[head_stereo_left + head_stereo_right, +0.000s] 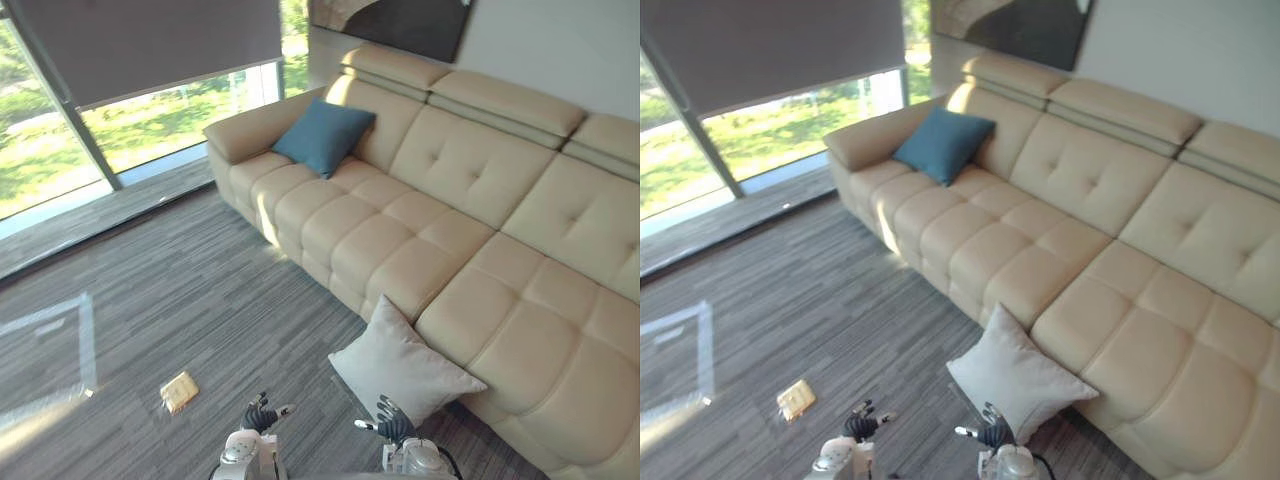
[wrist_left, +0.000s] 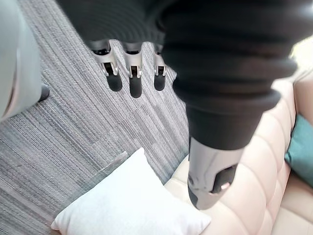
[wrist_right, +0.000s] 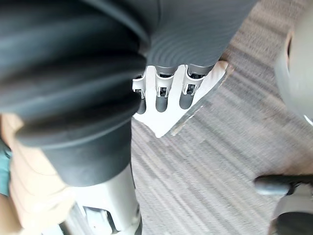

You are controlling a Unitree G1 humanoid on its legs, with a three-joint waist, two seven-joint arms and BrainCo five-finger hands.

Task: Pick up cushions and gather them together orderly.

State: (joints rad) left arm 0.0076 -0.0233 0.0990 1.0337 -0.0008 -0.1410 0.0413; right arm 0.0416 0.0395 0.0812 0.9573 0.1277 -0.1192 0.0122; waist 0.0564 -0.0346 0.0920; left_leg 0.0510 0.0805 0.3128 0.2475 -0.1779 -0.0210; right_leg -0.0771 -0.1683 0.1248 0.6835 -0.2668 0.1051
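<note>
Standing on edge on the grey striped carpet (image 1: 200, 290), just ahead of the right hand (image 1: 390, 420): a white square fabric cushion (image 1: 402, 368), tipped back against the front of the long cream tufted leather sofa (image 1: 470, 170). Shows again in the right wrist view, one corner under that hand's straight fingers (image 3: 161, 98), though whether touching or just apart cannot be told. Far ahead of both hands, toward the left hand's (image 1: 262, 414) side: a teal-blue square cushion (image 1: 323, 135), propped upright in the sofa's end corner between armrest and backrest. Both hands empty, fingers (image 2: 135, 81) loosely extended and wrapped round nothing. Judged as barely begun: neither cushion lifted, the two well apart, one on the floor and one on the seat. Left to do: grasp the white cushion, carry it along the sofa, set it neatly beside the blue one. Plenty of bare seat between the two cushions for that. As for edges, the sofa's front face runs diagonally away ahead of the right hand and hems in that side, so probably better to lift up and away from it. Open carpet ahead of the left hand, apart from a small flat tan object (image 1: 179, 391) lying near its outer side and pale tape lines (image 1: 85, 340) farther out.
</note>
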